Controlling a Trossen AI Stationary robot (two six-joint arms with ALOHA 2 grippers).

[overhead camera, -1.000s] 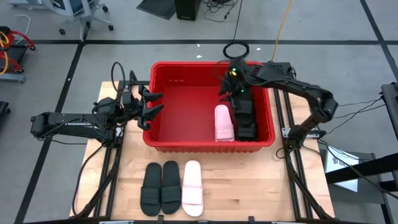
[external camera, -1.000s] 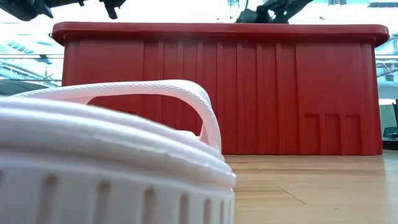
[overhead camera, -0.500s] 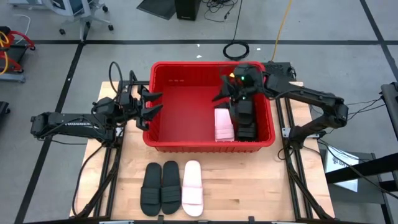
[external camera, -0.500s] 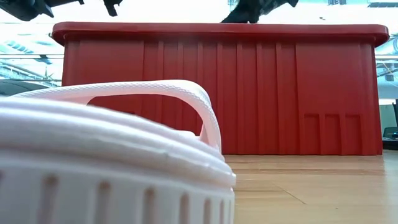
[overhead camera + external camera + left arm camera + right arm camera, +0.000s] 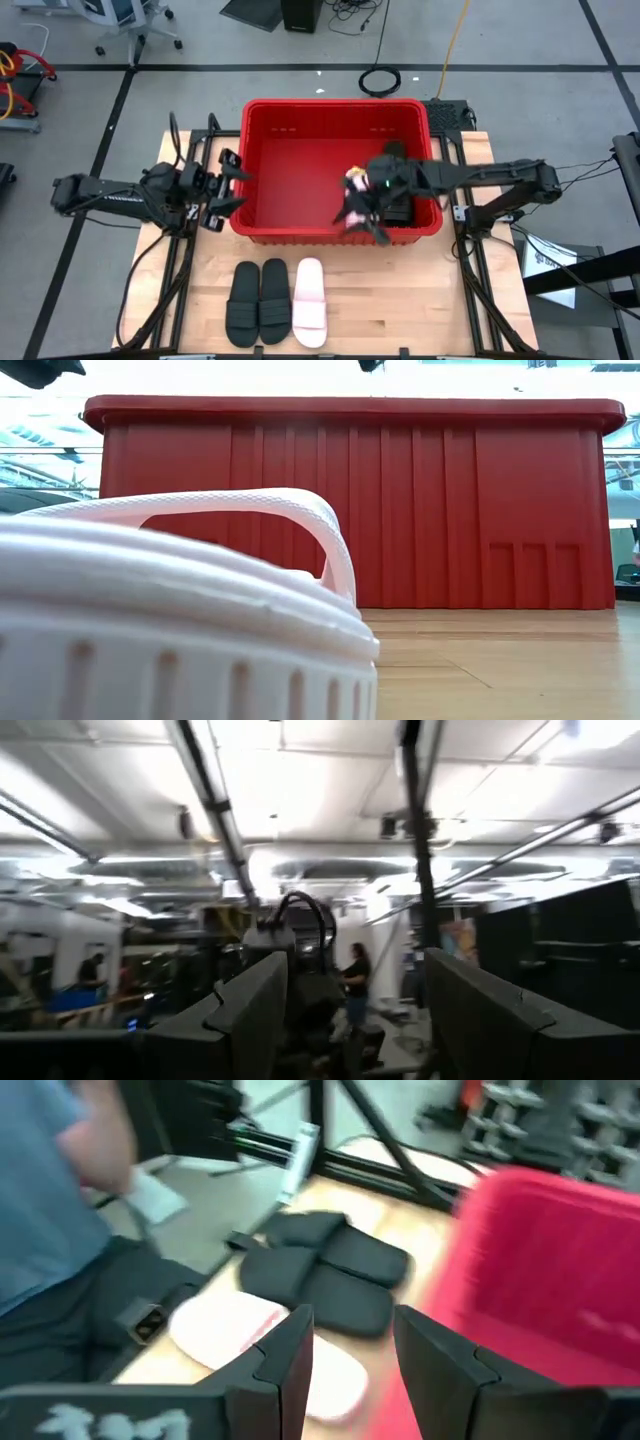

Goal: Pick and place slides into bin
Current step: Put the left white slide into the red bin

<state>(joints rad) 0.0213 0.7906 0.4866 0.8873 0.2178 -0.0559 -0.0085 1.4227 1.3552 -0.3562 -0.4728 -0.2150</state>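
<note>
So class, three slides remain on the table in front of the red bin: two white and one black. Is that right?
Not quite. The high view shows three slides in front of the bin, but the colours are reversed: two black slides and one white slide.

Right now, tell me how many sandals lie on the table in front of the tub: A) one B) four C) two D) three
D: the high view shows two black sandals and one white sandal side by side on the table, outside the red tub.
</note>
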